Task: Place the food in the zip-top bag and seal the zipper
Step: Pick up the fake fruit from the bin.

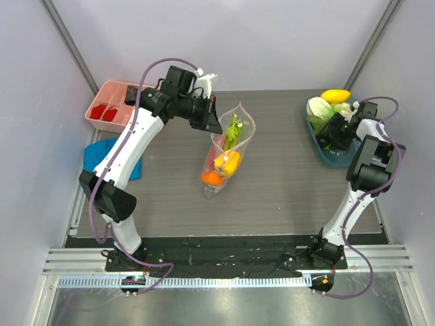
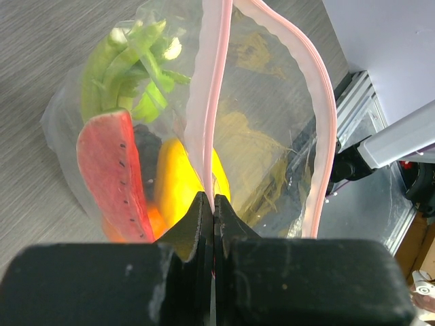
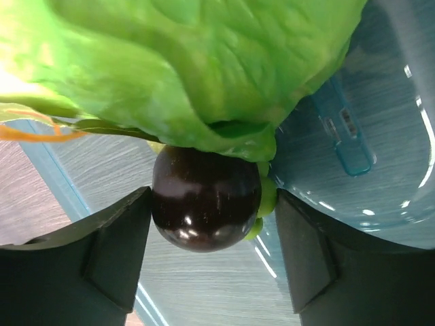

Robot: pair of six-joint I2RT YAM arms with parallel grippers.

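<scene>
My left gripper (image 1: 212, 122) (image 2: 214, 198) is shut on the zipper (image 2: 212, 102), the pale pink strip at the mouth of the zip-top bag (image 1: 228, 153), and holds that mouth up over the table's middle. Inside the bag lie a red watermelon slice (image 2: 112, 176), a green leek stalk (image 2: 126, 68), a yellow fruit (image 2: 178, 180) and an orange (image 1: 211, 178). My right gripper (image 1: 331, 132) (image 3: 212, 200) reaches down into the blue tray (image 1: 333, 159), open, its fingers on either side of a dark round mangosteen (image 3: 204, 200) under the pale green cabbage (image 3: 204, 61) (image 1: 318, 109).
A yellow fruit (image 1: 336, 96) lies at the tray's far end. A pink compartment tray (image 1: 109, 109) with red pieces stands at the back left. A blue cloth (image 1: 92, 155) lies in front of it, near the left arm.
</scene>
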